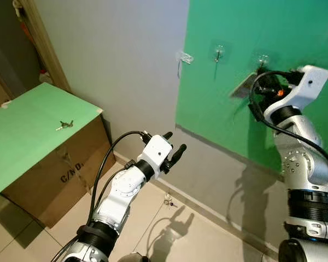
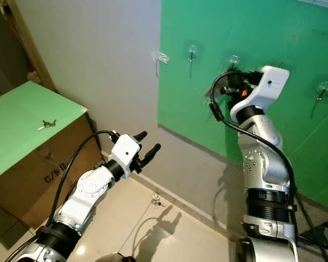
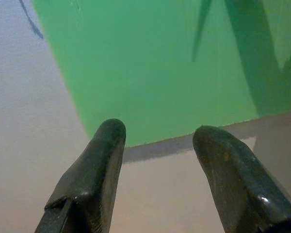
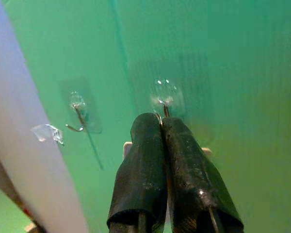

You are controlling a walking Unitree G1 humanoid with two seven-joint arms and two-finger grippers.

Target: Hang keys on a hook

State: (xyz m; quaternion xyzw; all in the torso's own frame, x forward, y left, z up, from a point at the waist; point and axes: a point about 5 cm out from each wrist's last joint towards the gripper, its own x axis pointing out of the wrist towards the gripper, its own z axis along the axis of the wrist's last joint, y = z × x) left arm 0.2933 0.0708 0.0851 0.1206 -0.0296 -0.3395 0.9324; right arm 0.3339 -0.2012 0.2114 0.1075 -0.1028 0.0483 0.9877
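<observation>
My right gripper [image 1: 261,75] is raised against the green wall panel [image 1: 218,109], its fingertips just under a clear stick-on hook [image 4: 163,95]. Its fingers [image 4: 150,145] are pressed shut on a flat pale key tag [image 1: 242,87], whose edges show on either side of them. A thin metal loop sits at the fingertips by the hook's wire. My left gripper [image 1: 174,146] hangs open and empty in mid-air before the wall, lower down. Another set of keys [image 1: 64,125] lies on the green box top, and a third set [image 1: 168,203] lies on the floor by the wall.
More clear hooks [image 1: 219,53] [image 2: 323,88] sit on the green panel, and a crumpled bit of clear tape on the white wall. A cardboard box [image 1: 60,169] with a green top stands at the left. Tiled floor [image 1: 197,234] lies below.
</observation>
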